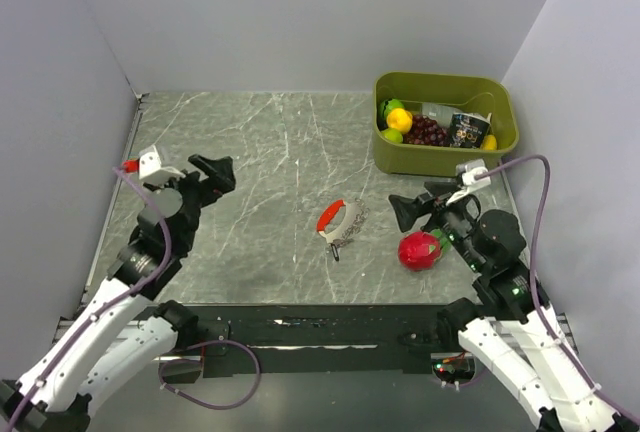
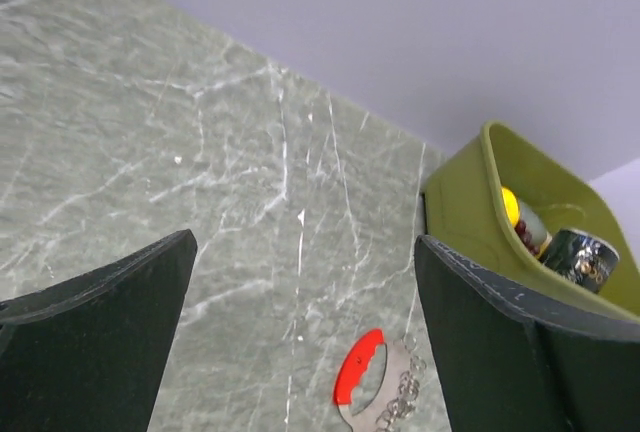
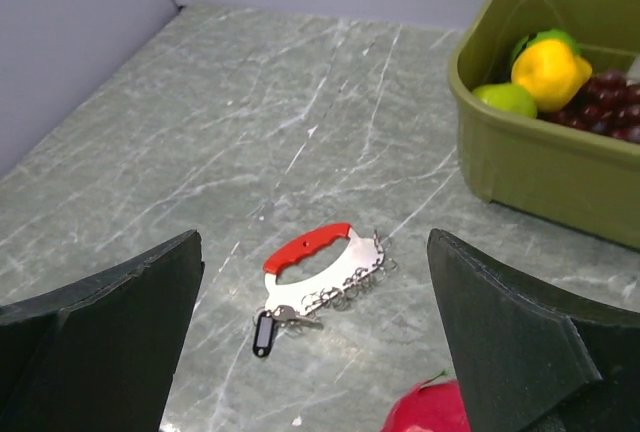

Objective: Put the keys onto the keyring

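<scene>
The keyring (image 1: 343,219) is a silvery plate with a curved red grip and several small rings along its jagged edge, lying flat mid-table. It shows in the left wrist view (image 2: 375,384) and the right wrist view (image 3: 322,260). A small key with a dark oval tag (image 3: 263,333) lies touching its near end (image 1: 337,250); I cannot tell if it is hooked on. My left gripper (image 1: 213,174) is open and empty, well to its left. My right gripper (image 1: 408,210) is open and empty, just to its right.
A round red fruit (image 1: 419,250) with green leaves sits under my right gripper, also in the right wrist view (image 3: 430,407). An olive bin (image 1: 445,158) with fruit and a can stands at the back right. Grey walls close in the table.
</scene>
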### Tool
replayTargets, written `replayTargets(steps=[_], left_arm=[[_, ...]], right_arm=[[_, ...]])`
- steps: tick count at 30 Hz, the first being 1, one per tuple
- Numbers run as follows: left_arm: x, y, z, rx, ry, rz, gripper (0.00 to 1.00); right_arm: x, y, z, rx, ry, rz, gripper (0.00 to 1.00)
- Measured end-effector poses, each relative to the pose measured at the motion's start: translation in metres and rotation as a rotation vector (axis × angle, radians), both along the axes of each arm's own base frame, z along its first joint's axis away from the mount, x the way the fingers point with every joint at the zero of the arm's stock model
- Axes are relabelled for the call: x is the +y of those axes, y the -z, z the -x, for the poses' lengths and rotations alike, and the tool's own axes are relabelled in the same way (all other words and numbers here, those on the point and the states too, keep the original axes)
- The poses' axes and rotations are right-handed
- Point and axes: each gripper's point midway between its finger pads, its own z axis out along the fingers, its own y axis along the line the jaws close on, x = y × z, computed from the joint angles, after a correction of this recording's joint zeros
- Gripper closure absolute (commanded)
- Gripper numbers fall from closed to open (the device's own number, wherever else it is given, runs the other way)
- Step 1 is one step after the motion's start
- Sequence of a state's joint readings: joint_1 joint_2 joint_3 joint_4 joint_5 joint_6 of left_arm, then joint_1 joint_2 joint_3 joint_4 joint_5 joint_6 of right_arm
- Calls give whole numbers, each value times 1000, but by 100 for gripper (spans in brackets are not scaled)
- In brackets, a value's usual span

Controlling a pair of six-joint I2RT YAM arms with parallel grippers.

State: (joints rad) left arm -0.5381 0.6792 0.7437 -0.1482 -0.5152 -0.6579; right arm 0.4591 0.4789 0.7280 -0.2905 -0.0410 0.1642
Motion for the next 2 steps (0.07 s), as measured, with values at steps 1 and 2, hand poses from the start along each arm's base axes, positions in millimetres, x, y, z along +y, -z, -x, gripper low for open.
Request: replayTargets(steps=[1, 2], left_arm=[[3, 0, 2, -10, -10, 5, 3], [5, 1, 2, -17, -17, 6, 4]], right_arm=[[-1, 0, -1, -16, 3, 2, 0], [-1, 4, -2, -25, 6, 9, 0]])
